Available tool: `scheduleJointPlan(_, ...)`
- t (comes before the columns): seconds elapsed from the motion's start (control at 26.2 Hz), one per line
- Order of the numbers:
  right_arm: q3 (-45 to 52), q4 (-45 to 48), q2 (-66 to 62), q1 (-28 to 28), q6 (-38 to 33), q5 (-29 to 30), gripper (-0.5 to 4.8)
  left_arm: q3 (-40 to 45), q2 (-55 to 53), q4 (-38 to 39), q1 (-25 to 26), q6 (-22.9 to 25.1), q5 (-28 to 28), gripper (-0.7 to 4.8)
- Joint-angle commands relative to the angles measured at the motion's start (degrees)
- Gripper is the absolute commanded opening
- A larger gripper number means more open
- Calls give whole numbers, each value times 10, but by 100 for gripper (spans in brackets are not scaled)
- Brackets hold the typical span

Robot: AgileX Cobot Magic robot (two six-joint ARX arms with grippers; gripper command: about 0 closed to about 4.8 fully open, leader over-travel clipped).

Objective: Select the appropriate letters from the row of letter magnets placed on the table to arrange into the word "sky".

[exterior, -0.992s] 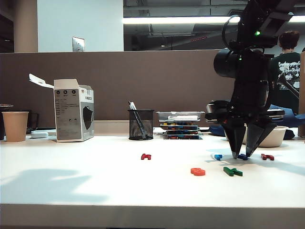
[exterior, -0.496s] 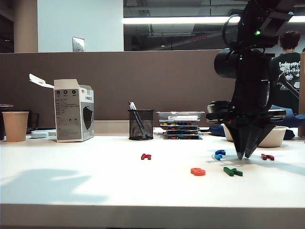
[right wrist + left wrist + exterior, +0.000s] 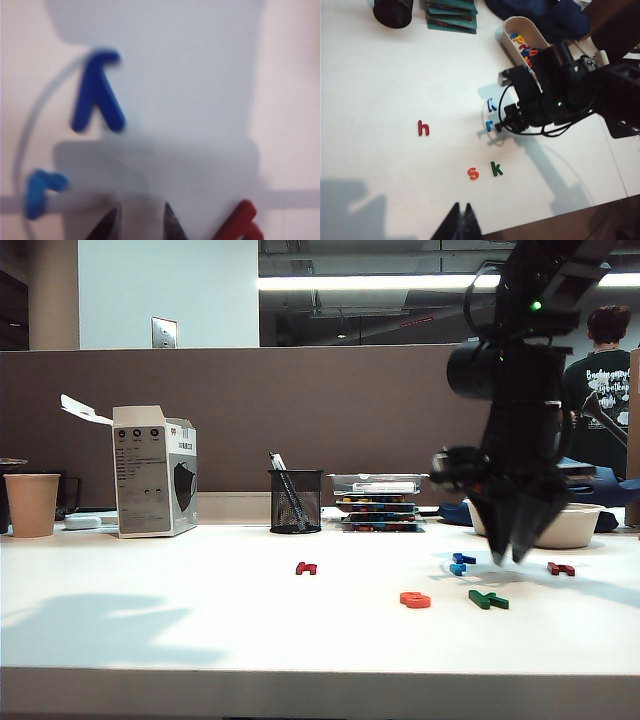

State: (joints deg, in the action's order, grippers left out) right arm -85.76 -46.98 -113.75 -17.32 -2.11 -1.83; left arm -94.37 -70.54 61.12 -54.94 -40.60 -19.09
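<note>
So my right hand (image 3: 510, 558) is hanging just above the white surface (image 3: 200, 620) with nothing in it, fingers (image 3: 111, 222) only a small gap apart. Dark blue letter (image 3: 97, 92) lies flat on the surface just to the left of it, next to the little light blue letter (image 3: 40, 192), with a dark red letter (image 3: 240, 222) on the other side. Orange s (image 3: 473, 173) and green k (image 3: 496, 169) sit side by side nearer the front edge, and the red h (image 3: 423, 128) is off on its own. My left hand (image 3: 460, 225) is parked over the front edge, fingertips pressed together, holding nothing.
</note>
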Motion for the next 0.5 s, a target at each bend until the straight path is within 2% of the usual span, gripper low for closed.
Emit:
scheduleJointPlan(0.04, -36, 21, 5, -1, -9, 19, 95, -1, 1, -4, 0, 0, -2, -5)
scheduleJointPlan(0.15, -62, 38, -1, -1, -9, 21, 95, -1, 1, -4, 0, 1, -2, -5)
scheduleJointPlan(0.27, -83, 33, -25, -1, -9, 47, 95, -1, 1, -3, 0, 1, -2, -5)
scheduleJointPlan(0.5, -87, 30, -52, -1, -9, 45, 95, -1, 1, -4, 0, 0, -2, -5)
